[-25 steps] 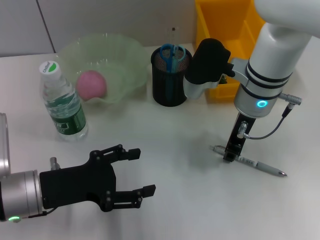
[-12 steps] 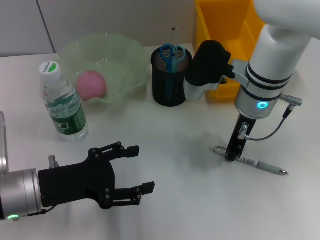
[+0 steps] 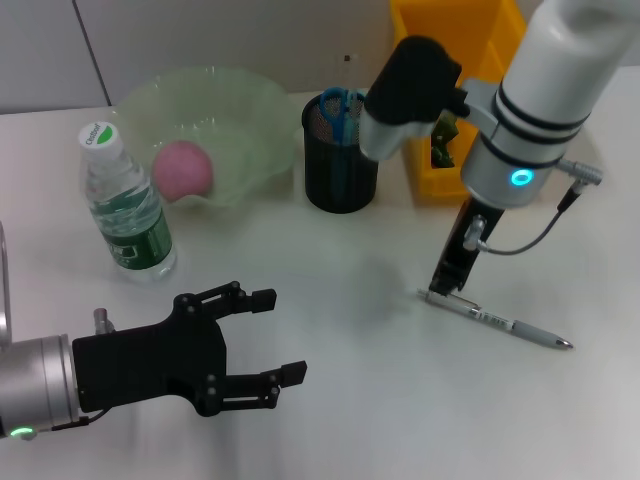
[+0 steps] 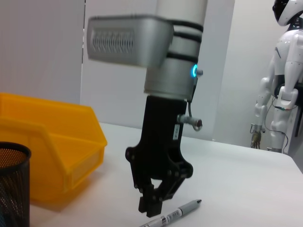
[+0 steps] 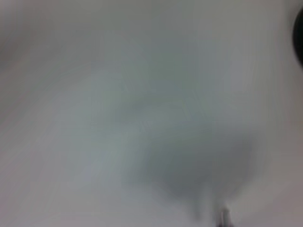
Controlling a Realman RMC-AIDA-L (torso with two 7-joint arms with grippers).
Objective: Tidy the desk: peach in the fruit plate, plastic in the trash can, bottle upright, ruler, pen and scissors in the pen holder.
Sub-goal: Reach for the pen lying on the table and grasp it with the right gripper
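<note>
Closely pinched, right gripper [image 3: 440, 291] fingers [image 4: 152, 204] above pen [image 3: 497, 322]

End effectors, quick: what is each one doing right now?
Left end effector: open, holding nothing, hovering over the table.
Right end effector: nearly shut above the pen.

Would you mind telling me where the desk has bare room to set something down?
Free: the stretch between the left gripper and the pen, before the pen holder. Crowded: the back row, bottle, fruit plate, holder, yellow bin; right gripper at the pen.
</note>
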